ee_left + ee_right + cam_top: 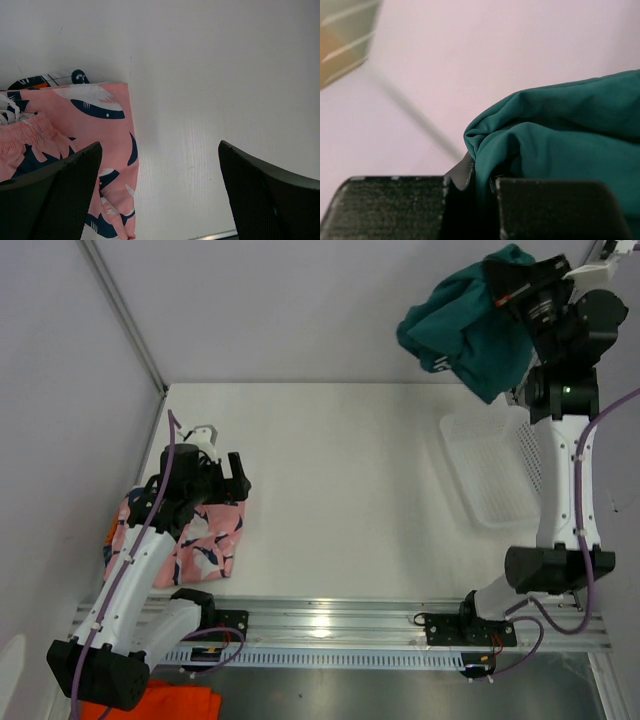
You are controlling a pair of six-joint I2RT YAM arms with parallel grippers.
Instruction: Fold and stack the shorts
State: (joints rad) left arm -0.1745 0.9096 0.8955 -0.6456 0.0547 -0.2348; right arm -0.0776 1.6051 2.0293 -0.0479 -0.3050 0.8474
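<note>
Plain teal green shorts (462,328) hang bunched in the air at the back right, above the table. My right gripper (510,295) is shut on them; in the right wrist view the teal fabric (555,135) is pinched between the two black fingers (395,207). Pink shorts with navy-white sharks (212,540) lie folded at the near left, seen up close as pink shark cloth (80,130). An edge of the blue/orange/white print shorts (45,80) peeks out behind them. My left gripper (160,195) hovers open just right of the pink shorts' edge, over bare table.
A white plastic mesh basket (490,468) stands on the right side of the table, below the hanging teal shorts. A bright orange cloth (150,706) lies off the table at the bottom left. A metal rail (330,618) runs along the near edge.
</note>
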